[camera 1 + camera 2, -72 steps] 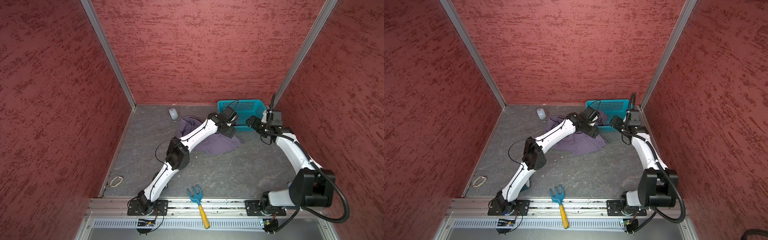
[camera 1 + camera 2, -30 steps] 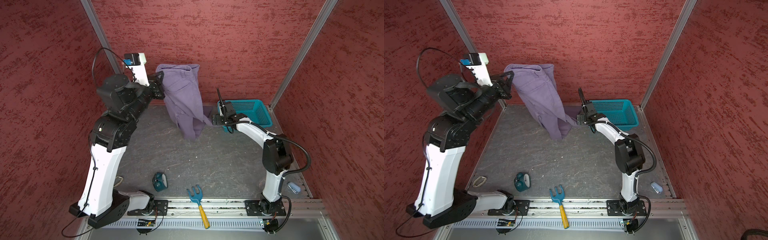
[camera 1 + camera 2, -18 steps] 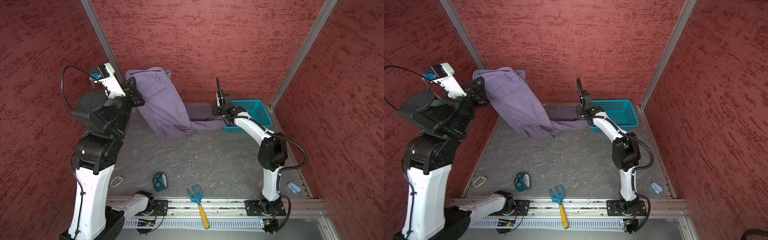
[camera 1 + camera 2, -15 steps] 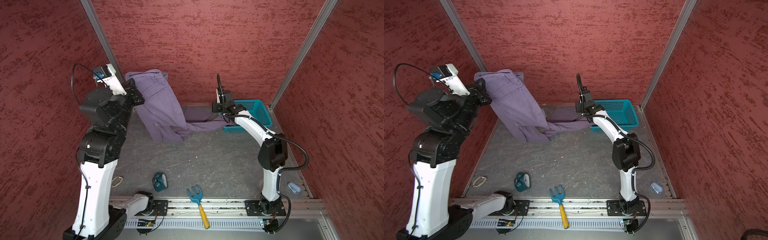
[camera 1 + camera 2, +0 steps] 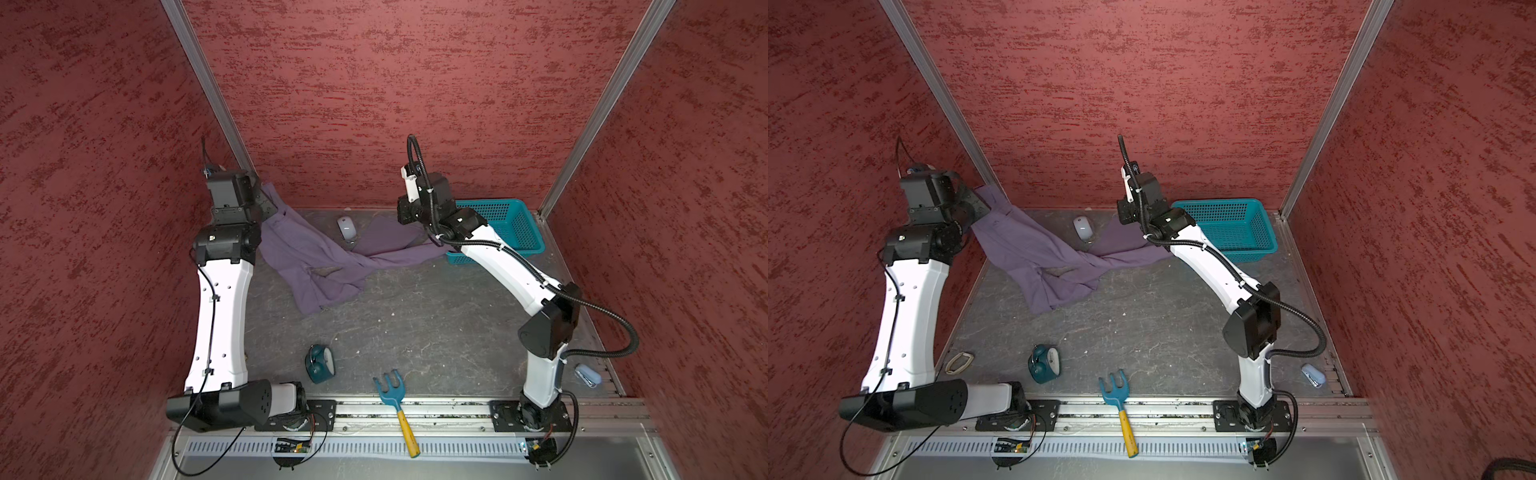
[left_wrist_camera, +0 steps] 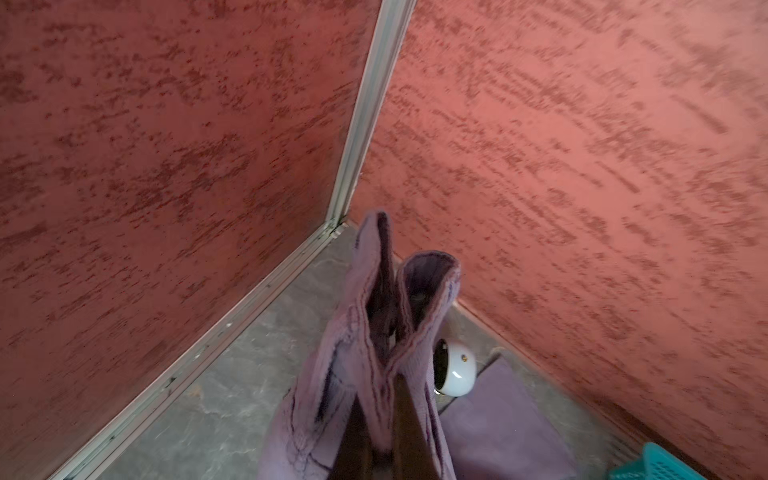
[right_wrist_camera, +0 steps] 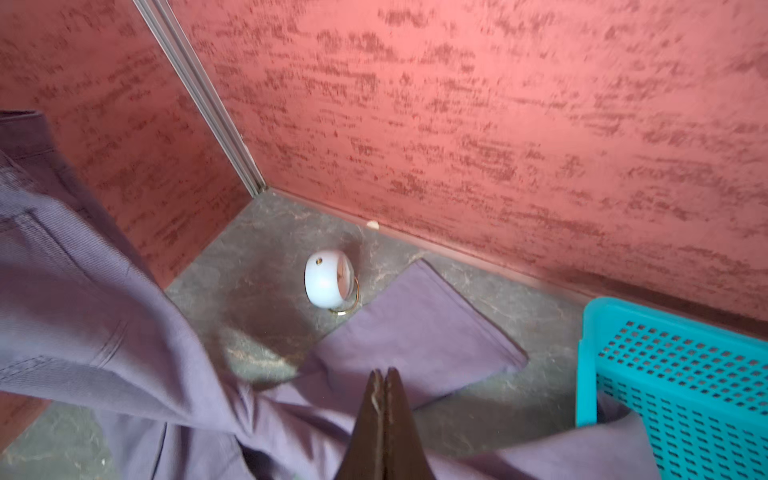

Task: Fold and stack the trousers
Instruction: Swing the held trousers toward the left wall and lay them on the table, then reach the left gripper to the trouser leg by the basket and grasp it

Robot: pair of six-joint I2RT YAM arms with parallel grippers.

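Nearest the front rail there's a rake (image 5: 390, 384) and a teal clock (image 5: 319, 362), both well clear of the cloth, so I'm ignoring them. The trousers (image 5: 307, 253) are further back: waist end hoisted up at the back-left corner, legs trailing across the floor toward the basket (image 5: 490, 203). My left gripper (image 6: 378, 395) is clamped tight on the waistband, with cloth bunched between the fingers. I reckon that's to hang the thing so it opens out before any fold. My right gripper (image 7: 382, 374) is pinched fully closed high above a leg, and I can't see any cloth in it, so it looks empty. The white clock (image 7: 326, 278) sits just beside one leg's hem and could get dragged. The other leg's end disappears under my right arm in both top views, and nothing's folded yet.
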